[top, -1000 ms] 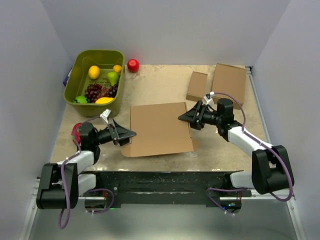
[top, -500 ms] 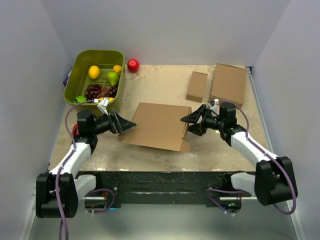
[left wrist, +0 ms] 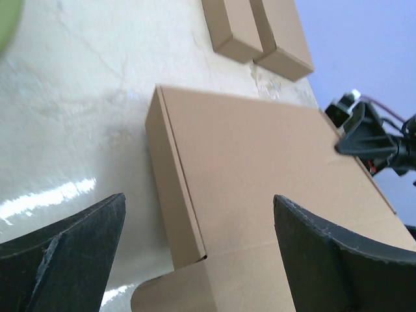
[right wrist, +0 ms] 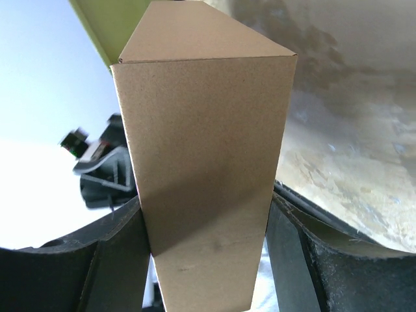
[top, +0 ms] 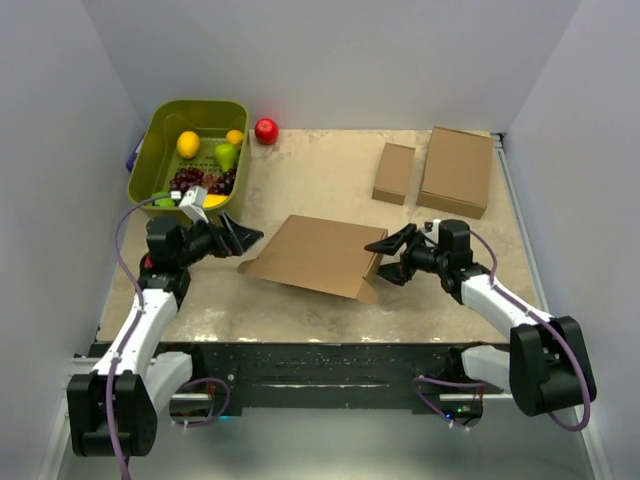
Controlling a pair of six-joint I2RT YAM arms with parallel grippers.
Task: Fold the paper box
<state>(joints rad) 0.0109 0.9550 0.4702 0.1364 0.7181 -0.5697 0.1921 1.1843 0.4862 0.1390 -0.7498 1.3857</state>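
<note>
While the paper box (top: 318,255) sits tilted near the middle of the counter (top: 310,170), your right gripper (top: 388,262) clamps its right end. In the right wrist view the cardboard fills the gap and touches both fingers (right wrist: 117,260). Your left gripper (top: 238,236) stands wide apart just beside the box's left corner, holding nothing. Two smaller brown boxes (top: 395,172) lie far right — a green fruit basket (top: 143,165) far left.
</note>
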